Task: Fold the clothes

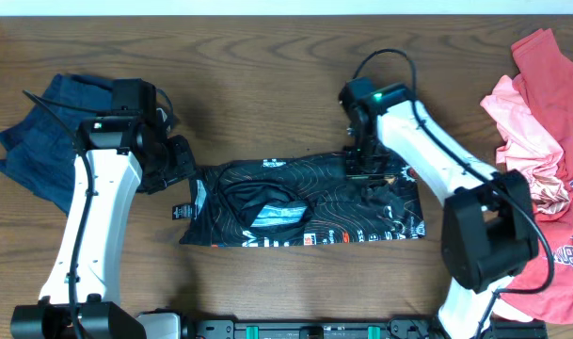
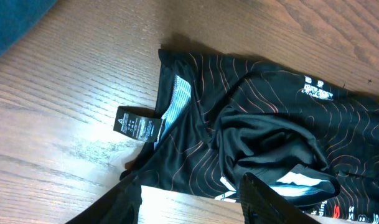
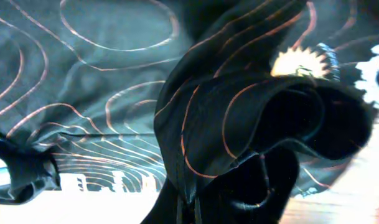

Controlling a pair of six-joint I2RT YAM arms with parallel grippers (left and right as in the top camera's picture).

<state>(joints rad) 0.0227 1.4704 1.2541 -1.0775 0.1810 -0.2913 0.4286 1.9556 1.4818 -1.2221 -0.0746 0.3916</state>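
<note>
The black garment (image 1: pixel 305 202), patterned with thin orange contour lines, lies at the centre of the surface (image 1: pixel 267 66). Its length runs from 9 to 3 o'clock. From overhead you can see it is rumpled, with a fold of pale blue lining (image 1: pixel 277 217) turned out near its middle.

Your left hand (image 1: pixel 178 165) sits just off the garment's 10 o'clock corner. The left wrist view adds what the overhead cannot. The two fingers (image 2: pixel 130 199) are part open with nothing held, and only the hem and bare wood show between them. That view also shows a small black label (image 2: pixel 136 126) lying on the wood at the garment's 9 o'clock edge. The overhead shows it only as a dark tab.

Your right hand (image 1: pixel 361 168) is down on the garment's upper edge at about 1 o'clock. In the right wrist view the cloth fills the frame. A thick ridge of it rises toward the lens and narrows at 6 o'clock, where the fingers would be. The hand looks clamped on that bunch, though the fingers themselves are lost in dark fabric.

The overhead shows the other clothes. A blue garment (image 1: pixel 51 132) lies at 10 o'clock on the surface, partly under the left arm. A pink and red pile (image 1: pixel 540 141) lies at 3 o'clock, well apart from the black garment.
</note>
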